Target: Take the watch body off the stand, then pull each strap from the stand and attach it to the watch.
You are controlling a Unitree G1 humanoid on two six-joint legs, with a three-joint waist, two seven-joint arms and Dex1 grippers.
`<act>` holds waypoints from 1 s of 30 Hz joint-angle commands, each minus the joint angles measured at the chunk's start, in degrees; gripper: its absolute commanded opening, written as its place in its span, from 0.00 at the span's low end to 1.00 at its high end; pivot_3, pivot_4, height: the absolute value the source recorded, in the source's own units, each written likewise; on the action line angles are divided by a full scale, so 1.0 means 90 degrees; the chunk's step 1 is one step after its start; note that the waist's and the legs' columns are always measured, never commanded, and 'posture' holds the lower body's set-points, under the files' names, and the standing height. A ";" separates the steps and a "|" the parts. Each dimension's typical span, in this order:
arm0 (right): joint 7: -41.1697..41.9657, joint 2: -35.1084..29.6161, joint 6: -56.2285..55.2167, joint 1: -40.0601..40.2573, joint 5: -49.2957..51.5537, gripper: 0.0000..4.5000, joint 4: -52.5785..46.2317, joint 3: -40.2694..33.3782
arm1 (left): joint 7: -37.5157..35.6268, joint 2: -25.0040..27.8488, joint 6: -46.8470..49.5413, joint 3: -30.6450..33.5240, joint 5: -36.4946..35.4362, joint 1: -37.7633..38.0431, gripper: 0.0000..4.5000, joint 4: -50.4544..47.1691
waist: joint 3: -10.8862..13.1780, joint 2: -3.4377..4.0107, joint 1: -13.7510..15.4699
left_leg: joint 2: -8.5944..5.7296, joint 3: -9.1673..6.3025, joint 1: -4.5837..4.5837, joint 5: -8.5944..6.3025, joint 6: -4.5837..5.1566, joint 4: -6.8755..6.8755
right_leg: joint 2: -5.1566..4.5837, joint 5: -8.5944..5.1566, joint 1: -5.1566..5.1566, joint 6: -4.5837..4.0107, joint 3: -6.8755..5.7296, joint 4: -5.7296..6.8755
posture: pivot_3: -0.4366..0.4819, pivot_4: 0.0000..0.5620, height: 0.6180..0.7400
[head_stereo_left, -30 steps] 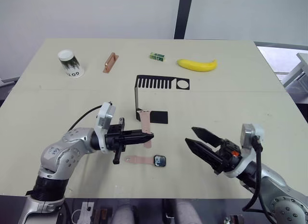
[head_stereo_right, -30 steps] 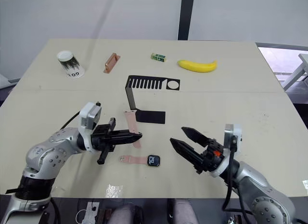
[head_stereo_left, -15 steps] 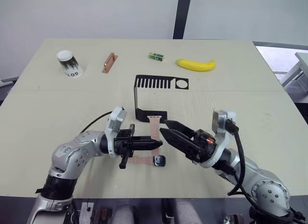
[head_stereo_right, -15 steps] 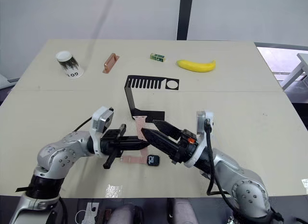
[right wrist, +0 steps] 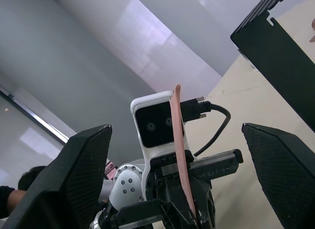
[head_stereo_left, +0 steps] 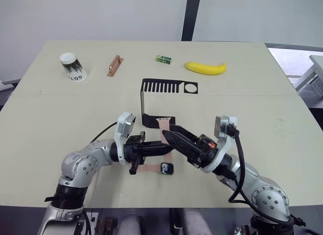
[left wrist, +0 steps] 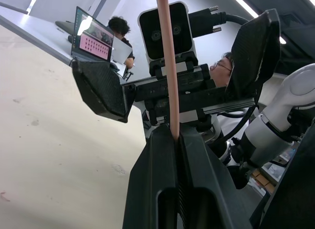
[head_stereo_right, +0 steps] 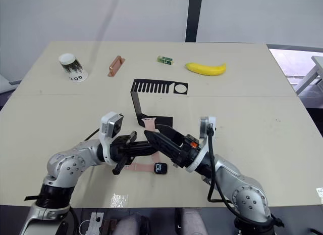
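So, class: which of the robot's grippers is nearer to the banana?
Right. The right gripper lies nearer the banana, on its side of the table; the left gripper, clamping a strap, sits farther left.

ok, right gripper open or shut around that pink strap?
Open. In the right wrist view its two black fingers stand wide apart on either side of the thin salmon-pink strap, which the left gripper pinches.

The two end effectors crowd the near middle of the beige worktop [head_stereo_left: 282,119], the left end effector [head_stereo_left: 169,148] clamping a salmon-pink flat strap [head_stereo_left: 163,129], the right end effector [head_stereo_left: 170,133] spread wide around it; the black bent sheet-metal stand [head_stereo_left: 151,106] blocks just behind; the small dark-screened watch body [head_stereo_left: 167,168] lies just in front; both outer sides lie bare.
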 commanded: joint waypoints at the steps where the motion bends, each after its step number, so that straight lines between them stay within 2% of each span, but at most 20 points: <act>1: 0.0119 0.0015 -0.0020 -0.0052 0.0047 0.88 -0.0089 0.0017 | 0.0049 -0.0092 0.0003 -0.0046 -0.0056 -0.0106 0.00 -0.0157 | 0.0000 0.0000 -0.0002 | 0.0000 0.0000 0.0000 0.0000 0.0000 0.0000 | 0.0000 0.0000 0.0000 0.0000 0.0000 0.0000 | 0.48 0.27 1.00; 2: 0.0134 0.0021 -0.0031 -0.0059 0.0039 0.83 -0.0083 0.0015 | 0.0078 -0.0117 0.0007 -0.0051 -0.0062 -0.0122 0.00 -0.0163 | 0.0000 0.0000 -0.0002 | 0.0000 -0.0001 0.0000 0.0000 0.0000 0.0000 | 0.0000 0.0000 0.0000 0.0000 0.0000 0.0000 | 0.48 0.27 1.00; 3: 0.0148 0.0031 -0.0036 -0.0063 0.0059 0.70 -0.0090 0.0018 | 0.0115 -0.0143 0.0018 -0.0051 -0.0079 -0.0128 0.00 -0.0185 | 0.0000 0.0000 -0.0001 | 0.0000 -0.0001 0.0000 0.0000 0.0000 0.0000 | 0.0000 0.0000 0.0000 0.0000 -0.0001 0.0000 | 0.48 0.27 1.00; 5: 0.0153 0.0081 -0.0069 -0.0073 0.0101 0.52 -0.0106 0.0017 | 0.0209 -0.0214 0.0057 -0.0025 -0.0142 -0.0131 0.00 -0.0227 | 0.0000 0.0000 -0.0001 | 0.0000 -0.0001 0.0000 0.0000 0.0000 0.0000 | 0.0000 0.0000 0.0000 0.0000 0.0000 0.0000 | 0.48 0.27 1.00; 11: 0.0172 0.0176 -0.0105 -0.0059 0.0139 0.52 -0.0125 0.0024 | 0.0506 -0.0382 0.0211 0.0070 -0.0314 -0.0158 0.00 -0.0341 | 0.0000 0.0000 -0.0002 | 0.0000 -0.0003 0.0000 0.0000 0.0000 0.0000 | 0.0000 0.0000 0.0000 0.0000 -0.0001 0.0001 | 0.48 0.27 1.00; 30: 0.0235 0.0233 -0.0114 -0.0164 0.0190 0.52 0.0030 -0.0183 | 0.0781 -0.0349 0.0480 0.0096 -0.0543 -0.0163 0.00 -0.0556 | 0.0000 0.0000 -0.0002 | -0.0001 -0.0004 -0.0001 0.0001 0.0000 0.0001 | 0.0000 0.0000 0.0000 0.0000 -0.0001 0.0003 | 0.48 0.27 1.00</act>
